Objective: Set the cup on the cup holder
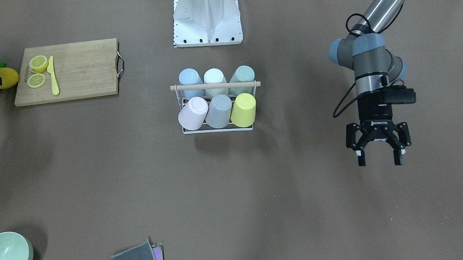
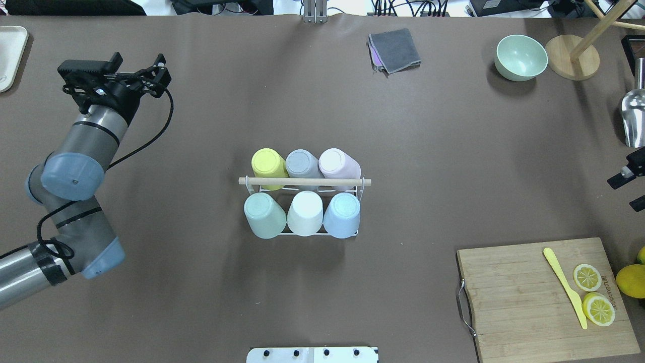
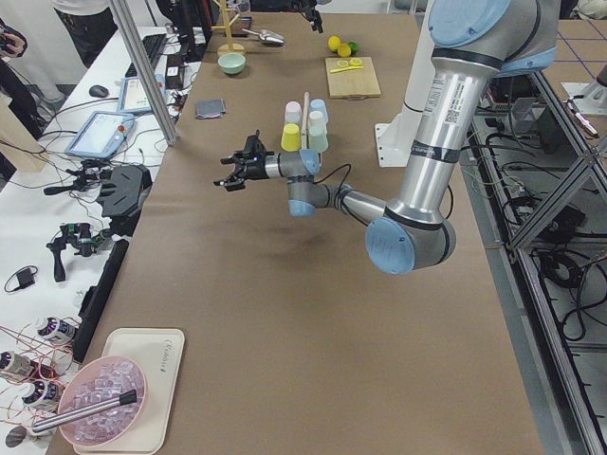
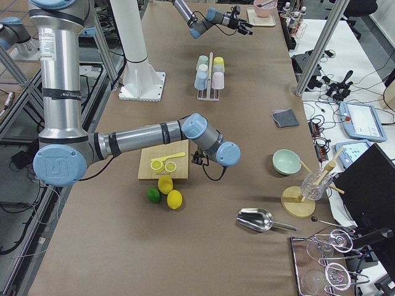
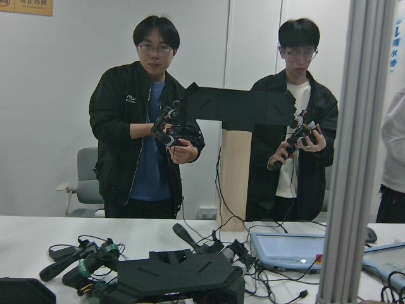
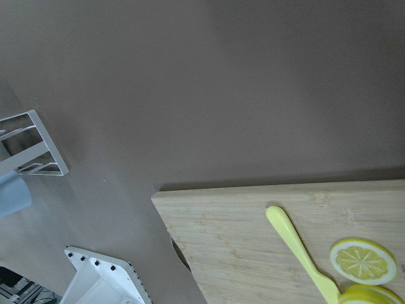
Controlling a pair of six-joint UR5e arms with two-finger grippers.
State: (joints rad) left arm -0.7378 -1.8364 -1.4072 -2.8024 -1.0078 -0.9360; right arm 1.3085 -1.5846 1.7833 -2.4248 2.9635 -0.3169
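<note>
The cup holder (image 1: 214, 86), a white wire rack with a wooden rod across its top, stands mid-table; it also shows in the overhead view (image 2: 302, 181). Six cups sit upside down on its prongs: pink (image 1: 193, 113), grey (image 1: 220, 111) and yellow (image 1: 243, 110) in one row, blue (image 1: 190, 83), white (image 1: 215, 82) and green (image 1: 242, 79) in the other. My left gripper (image 1: 380, 154) is open and empty, well off to the rack's side, above the table (image 2: 140, 63). My right gripper (image 2: 627, 191) shows partly at the overhead view's edge near the cutting board, its fingers apart and empty.
A wooden cutting board (image 1: 80, 70) holds two lemon slices and a yellow knife (image 1: 53, 77); whole lemons (image 1: 2, 77) lie beside it. A green bowl (image 1: 6, 255), a grey cloth (image 1: 137, 259), a wooden stand (image 2: 572, 63) and a metal scoop (image 2: 632, 116) sit near the operators' side.
</note>
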